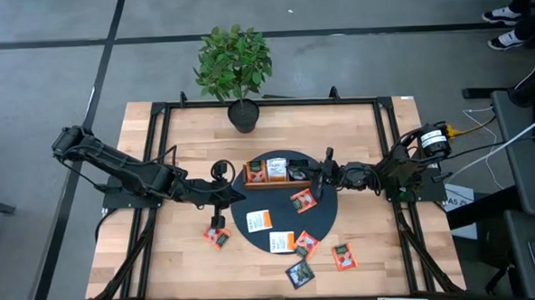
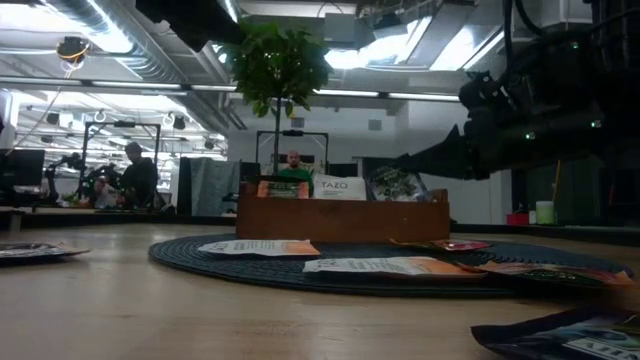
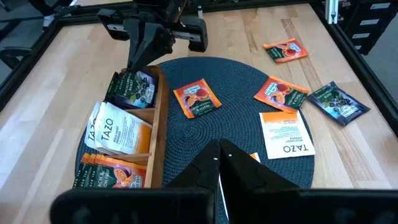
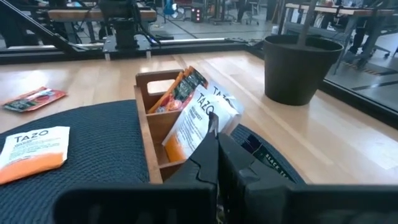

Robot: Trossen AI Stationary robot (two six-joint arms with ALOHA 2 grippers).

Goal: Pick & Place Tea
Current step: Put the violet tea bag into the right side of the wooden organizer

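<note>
The long brown wooden tray (image 1: 277,173) already holds upright sachets; more small flat square tea sachets (image 1: 281,242) lie on the round dark mat (image 1: 252,205) beside it, probably awaiting sorting. The right gripper (image 1: 320,177) hovers closed on a dark sachet at the tray's end, likely about to release it; the left gripper (image 1: 223,203), closed and empty, waits just off the mat.

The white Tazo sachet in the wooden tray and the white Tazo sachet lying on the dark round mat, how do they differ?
The white sachet in the tray stands on edge, leaning in the middle compartment of the wooden tray, while the white sachet on the mat lies flat. The tray one is packed between other sachets; the mat one lies in the open on the dark round mat. Both are white and orange with the Tazo name.
</note>
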